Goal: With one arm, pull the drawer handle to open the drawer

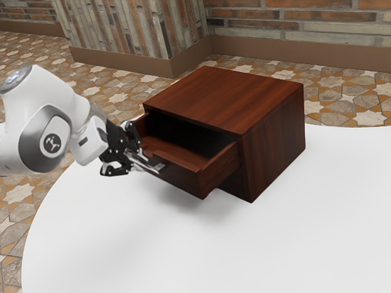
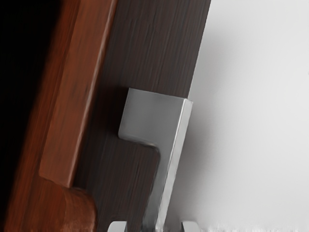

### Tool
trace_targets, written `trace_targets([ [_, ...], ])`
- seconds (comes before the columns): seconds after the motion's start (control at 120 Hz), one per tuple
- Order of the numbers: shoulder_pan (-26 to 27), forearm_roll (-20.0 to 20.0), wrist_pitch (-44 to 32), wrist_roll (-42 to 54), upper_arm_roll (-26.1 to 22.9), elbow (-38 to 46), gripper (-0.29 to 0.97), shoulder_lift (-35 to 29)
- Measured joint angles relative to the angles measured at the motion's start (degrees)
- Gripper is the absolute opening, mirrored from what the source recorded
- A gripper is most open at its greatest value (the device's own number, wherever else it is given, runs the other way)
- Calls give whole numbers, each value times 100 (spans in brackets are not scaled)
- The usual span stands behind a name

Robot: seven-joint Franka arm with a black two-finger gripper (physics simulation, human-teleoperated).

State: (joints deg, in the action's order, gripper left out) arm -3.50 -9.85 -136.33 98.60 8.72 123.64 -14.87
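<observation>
A dark wooden cabinet [image 1: 244, 101] stands on the white table [image 1: 256, 244]. Its single drawer [image 1: 197, 163] is pulled partway out toward the exterior view's left, and its hollow inside shows. A silver bar handle [image 1: 151, 164] sticks out of the drawer front. My black gripper [image 1: 135, 160] is at the handle's end, open around it. In the wrist view the silver handle [image 2: 166, 145] runs down the dark drawer front [image 2: 145, 58] and passes between my two fingertips [image 2: 118, 226].
The round white table extends wide in front of and to the exterior view's right of the cabinet. Patterned floor tiles [image 1: 73, 67] and brick walls [image 1: 293, 18] lie beyond. My white arm [image 1: 43, 131] reaches in from the exterior view's left.
</observation>
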Motion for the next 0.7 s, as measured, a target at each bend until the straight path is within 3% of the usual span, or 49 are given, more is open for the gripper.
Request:
trace_targets([
  [0.7, -2, 16, -17, -16, 33, 551, 4, -547],
])
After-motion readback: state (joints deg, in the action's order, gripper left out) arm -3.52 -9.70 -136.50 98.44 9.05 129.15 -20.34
